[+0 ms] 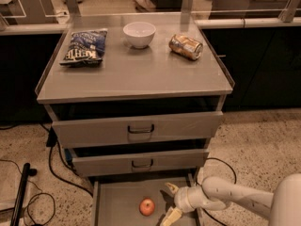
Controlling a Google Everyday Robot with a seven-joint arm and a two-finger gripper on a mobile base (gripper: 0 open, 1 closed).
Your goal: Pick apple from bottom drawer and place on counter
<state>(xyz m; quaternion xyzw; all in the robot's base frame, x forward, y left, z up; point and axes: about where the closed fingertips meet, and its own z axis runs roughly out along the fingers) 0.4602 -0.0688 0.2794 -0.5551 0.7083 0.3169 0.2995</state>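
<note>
Apple (147, 206): lying on the floor of the pulled-out bottom drawer (115, 204), ungrasped.
Claw (170, 202): low inside the drawer at three o'clock of the apple, just beside it, not touching; spread wide, holding nothing.
Tabletop (141, 74): carrying a chip bag (83, 47) at ten o'clock, a white bowl (139, 34) at twelve and a toppled can (186, 46) at two.
Done: drawer open, claw level with the fruit.
Left: by all appearances nearly everything, namely closing on the apple, lifting it and setting it on the tabletop.
</note>
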